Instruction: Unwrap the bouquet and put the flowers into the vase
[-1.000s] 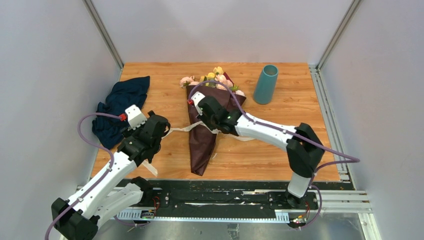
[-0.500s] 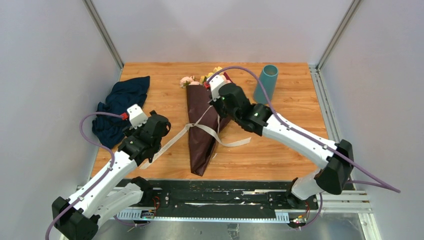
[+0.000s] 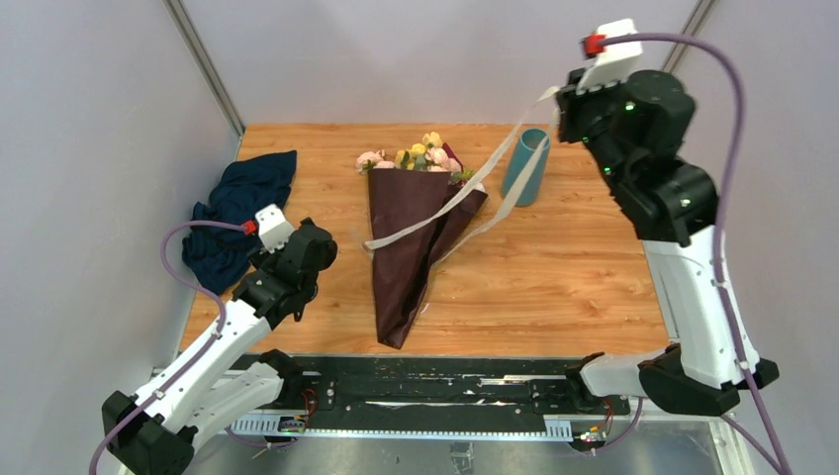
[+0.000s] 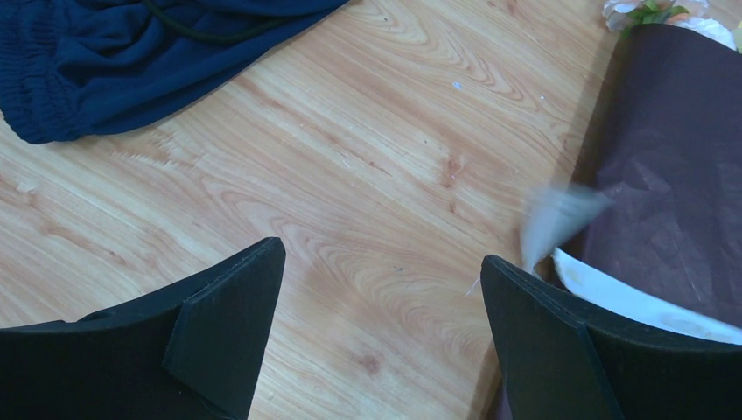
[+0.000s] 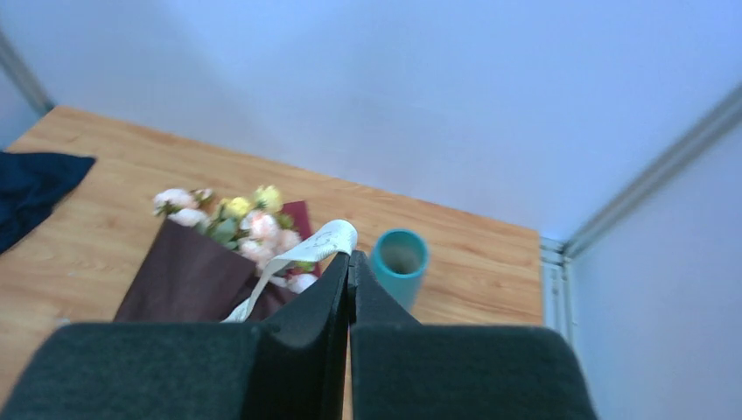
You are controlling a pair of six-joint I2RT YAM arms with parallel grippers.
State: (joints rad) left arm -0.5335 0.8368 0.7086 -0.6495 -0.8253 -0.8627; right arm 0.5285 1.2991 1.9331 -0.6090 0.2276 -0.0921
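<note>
Soft, even overhead light, faint shadows; blurred ribbon (image 4: 560, 219) in left wrist view.

Fixed overhead view, left wrist low, right wrist high, the bouquet (image 3: 404, 269) common to all.

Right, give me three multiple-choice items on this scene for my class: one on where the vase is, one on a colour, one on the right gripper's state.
1. Where is the vase?
A. Upright, right of the bouquet
B. Lying at the near edge
C. On top of the bouquet

2. What colour is the wrapping paper?
A. Teal
B. Dark maroon
C. White

3. The right gripper is:
A. Open and empty
B. Shut on the vase
C. Shut on the ribbon, high up

Answers:
1 A, it stands upright beside the bouquet.
2 B, the paper cone is maroon.
3 C, the ribbon runs up into its closed fingers.
</note>
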